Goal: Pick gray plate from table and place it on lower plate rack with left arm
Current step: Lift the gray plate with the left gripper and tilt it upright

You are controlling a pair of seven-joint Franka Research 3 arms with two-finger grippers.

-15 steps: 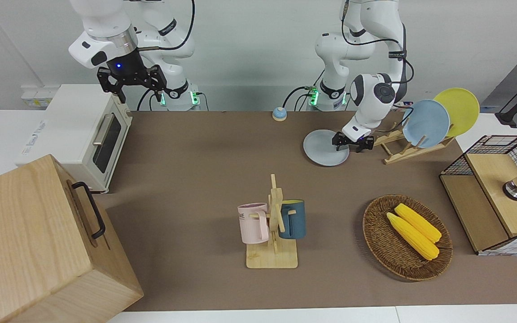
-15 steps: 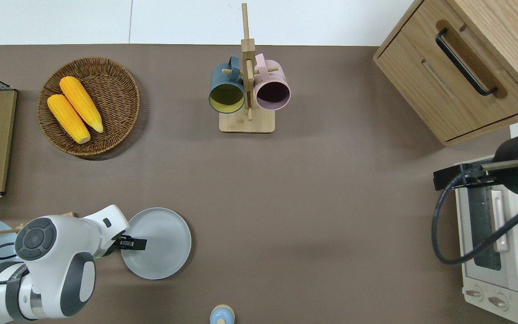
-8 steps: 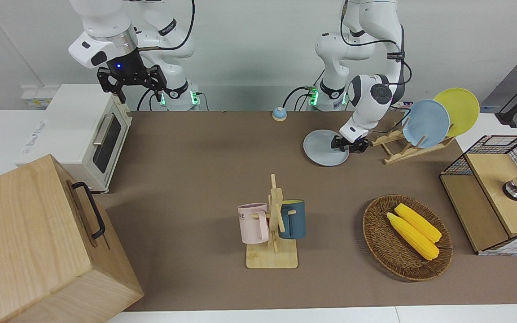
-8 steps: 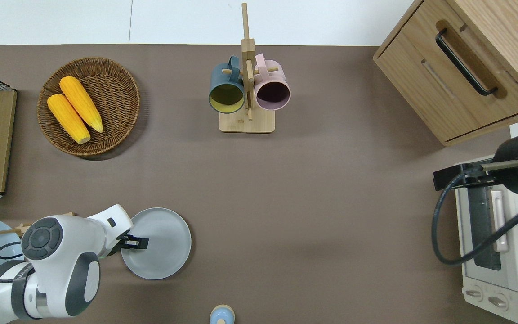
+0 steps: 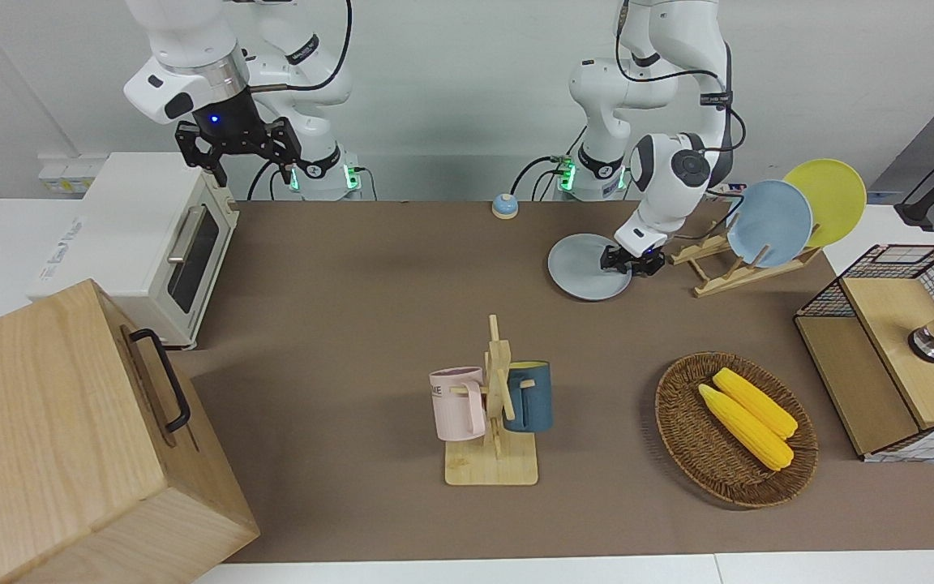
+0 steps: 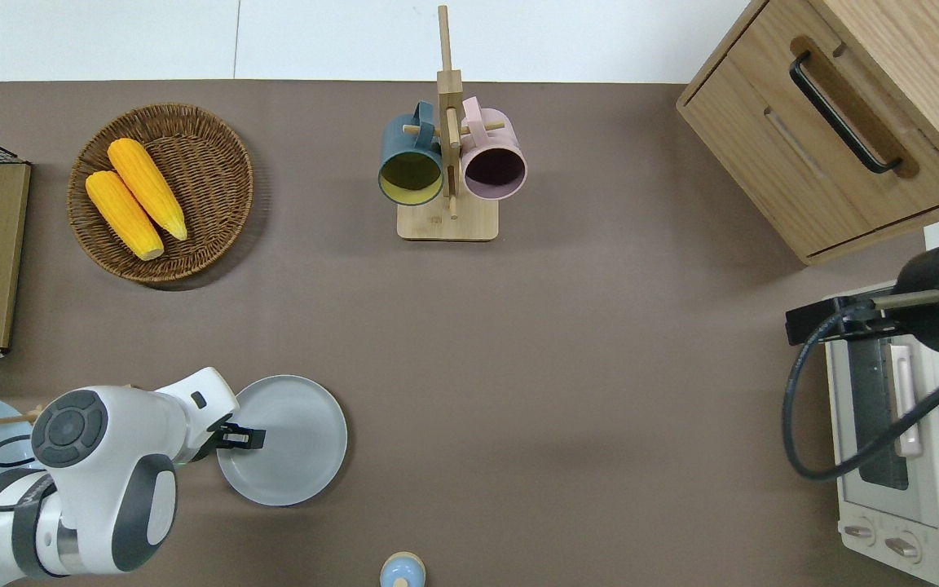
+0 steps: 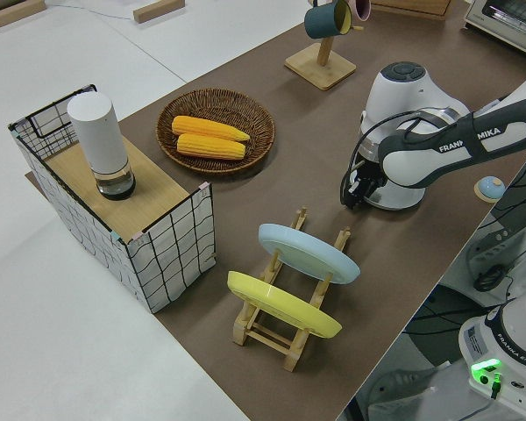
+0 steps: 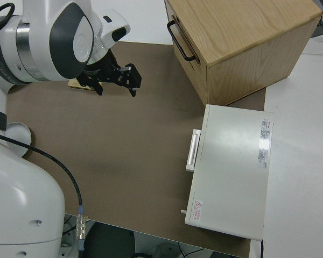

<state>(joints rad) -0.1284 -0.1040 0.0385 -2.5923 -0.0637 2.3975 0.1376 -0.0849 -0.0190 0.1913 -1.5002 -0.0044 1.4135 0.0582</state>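
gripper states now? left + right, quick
Left gripper: at the rim of the gray plate on the table; cannot tell whether it has closed on it.
Right gripper: open, empty, parked.

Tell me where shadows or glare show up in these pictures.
Front view: soft shadows hug the wicker basket and mug stand. Overhead view: the gray plate has a thin shadow along its edge nearer the robots. Right side view: a bright glare patch on the toaster oven.
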